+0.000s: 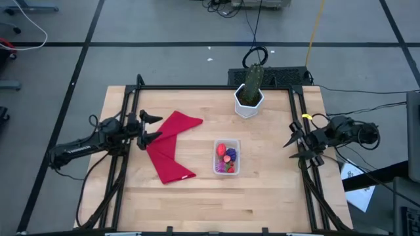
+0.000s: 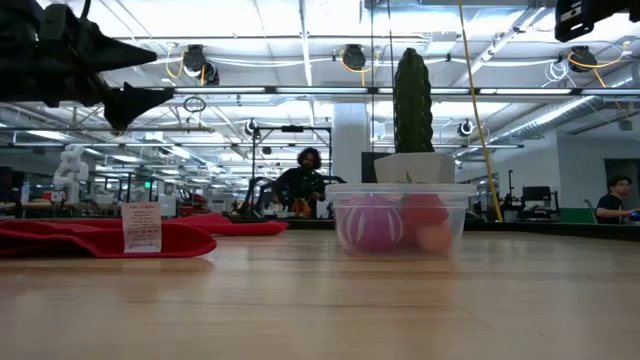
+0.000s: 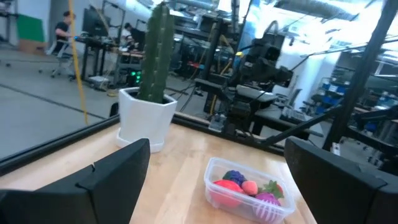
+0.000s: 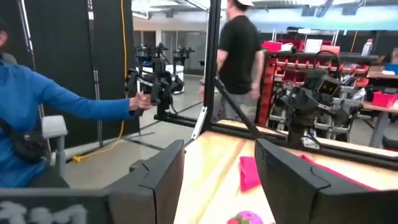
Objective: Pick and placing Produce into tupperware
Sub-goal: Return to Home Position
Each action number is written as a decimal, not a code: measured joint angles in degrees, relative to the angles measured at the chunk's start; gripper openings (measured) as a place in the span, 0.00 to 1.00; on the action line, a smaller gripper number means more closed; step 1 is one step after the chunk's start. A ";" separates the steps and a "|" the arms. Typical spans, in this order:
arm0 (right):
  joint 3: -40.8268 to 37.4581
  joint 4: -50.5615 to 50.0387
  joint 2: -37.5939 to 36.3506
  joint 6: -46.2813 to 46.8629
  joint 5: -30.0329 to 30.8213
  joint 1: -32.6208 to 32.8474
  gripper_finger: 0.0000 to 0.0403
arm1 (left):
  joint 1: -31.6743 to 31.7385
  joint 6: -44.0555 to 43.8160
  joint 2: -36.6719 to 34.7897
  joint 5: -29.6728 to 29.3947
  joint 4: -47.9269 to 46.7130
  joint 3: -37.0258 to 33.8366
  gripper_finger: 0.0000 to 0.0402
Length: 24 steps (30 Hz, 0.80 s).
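The clear tupperware stands on the table near its middle and holds the produce: small red, pink and purple toy pieces lying on its floor. My left gripper hangs open above the table's left edge, over the red cloth's left end, pointing level toward the tupperware with nothing between its fingers. My right gripper hangs open above the table's right edge, pointing level toward the table's left, holding nothing.
A red cloth lies folded on the table left of the tupperware. A white hexagonal pot with a green cactus stands at the far edge. A dark metal frame runs along the table's sides. People are in the room beyond.
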 joint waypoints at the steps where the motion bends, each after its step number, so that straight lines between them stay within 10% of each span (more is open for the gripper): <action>1: -0.01 -0.12 0.01 -0.42 0.03 -0.01 0.46 | 0.00 -0.17 0.00 -0.72 -0.34 0.00 0.94; 10: -9.23 7.44 0.01 -4.11 11.89 -0.03 0.46 | 0.00 -0.33 0.02 -2.52 0.35 0.00 0.94; 24: -23.33 17.29 0.21 -4.76 12.18 0.12 0.46 | -0.04 -8.78 0.00 -7.09 1.25 0.00 0.94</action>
